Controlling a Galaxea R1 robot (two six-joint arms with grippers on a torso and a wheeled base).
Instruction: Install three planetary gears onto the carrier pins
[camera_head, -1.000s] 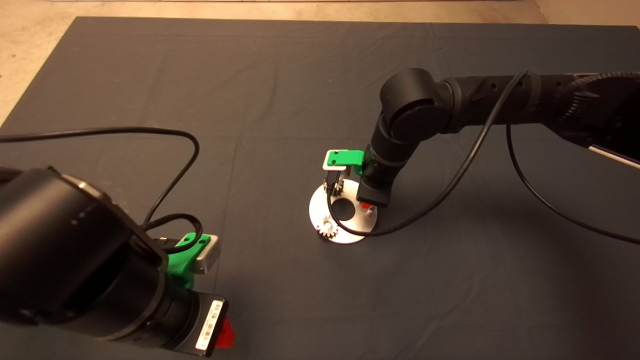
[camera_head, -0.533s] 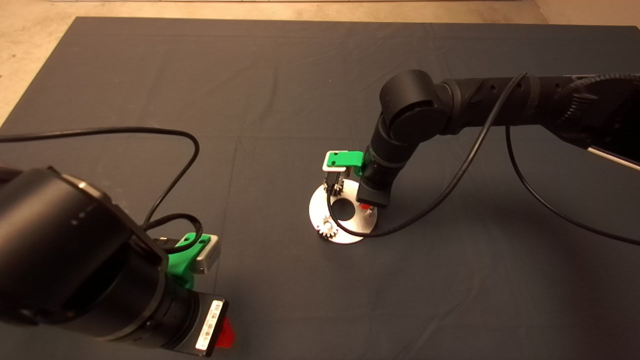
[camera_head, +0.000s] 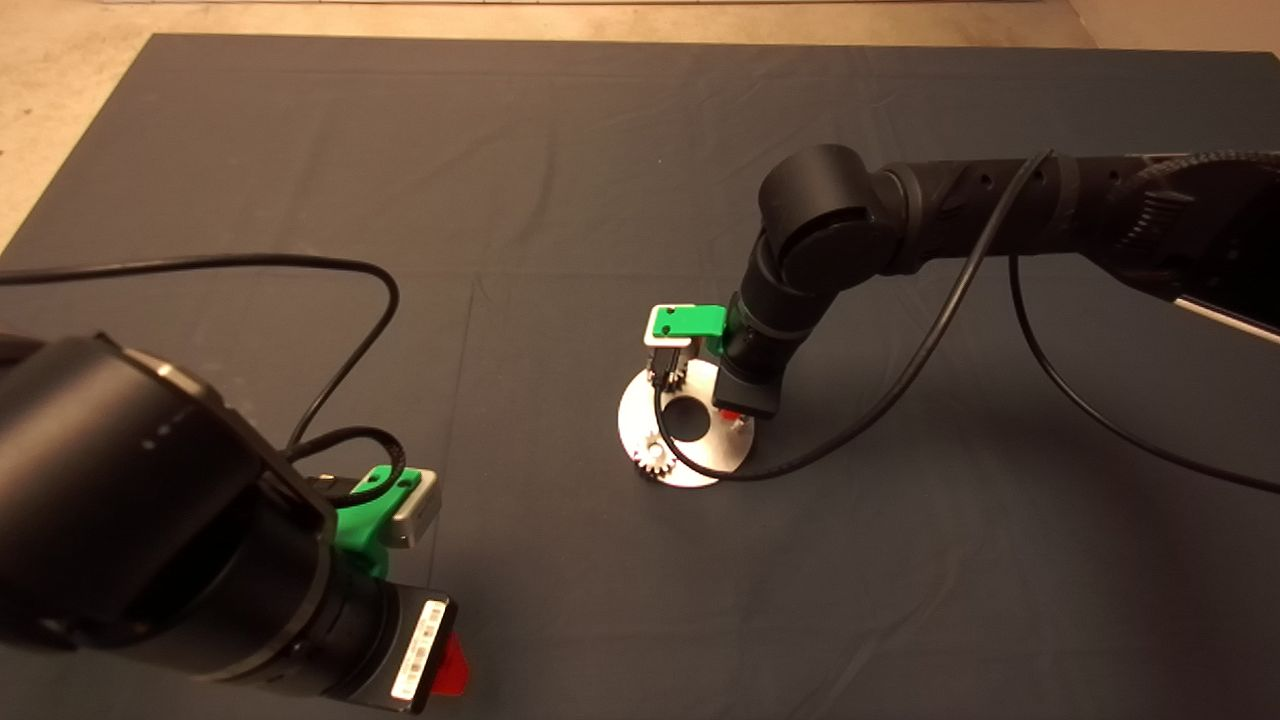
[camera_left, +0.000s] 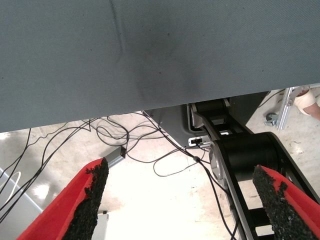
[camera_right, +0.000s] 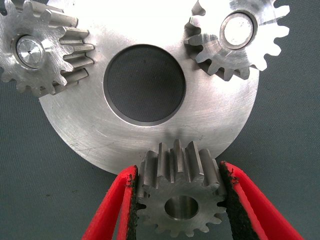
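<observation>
A dark grey cloth mat (camera_head: 560, 180) covers the counter, with pale beige floor (camera_head: 60, 70) showing past its far and left edges; the left wrist view looks over the mat's edge to a light floor strewn with thin black cables (camera_left: 125, 145) and part of a black machine base (camera_left: 250, 165). On the mat lies the flat shiny silver disc with a large central hole (camera_right: 150, 125). Two small toothed steel gears (camera_right: 42, 52) (camera_right: 237, 37) sit on two short silver carrier pins (camera_right: 28, 46) (camera_right: 237, 29), whose ends show in their bores. The third pin is hidden. The right hand (camera_right: 178, 200) pinches the third small steel gear (camera_right: 178, 197) between its black pads at the disc's rim; its central hole shows dark, and whether it is on a pin is unclear. In the head view the black arm covers part of the disc. The left hand (camera_left: 182, 200) waits at the mat's lower left, fingers spread wide, holding nothing.
</observation>
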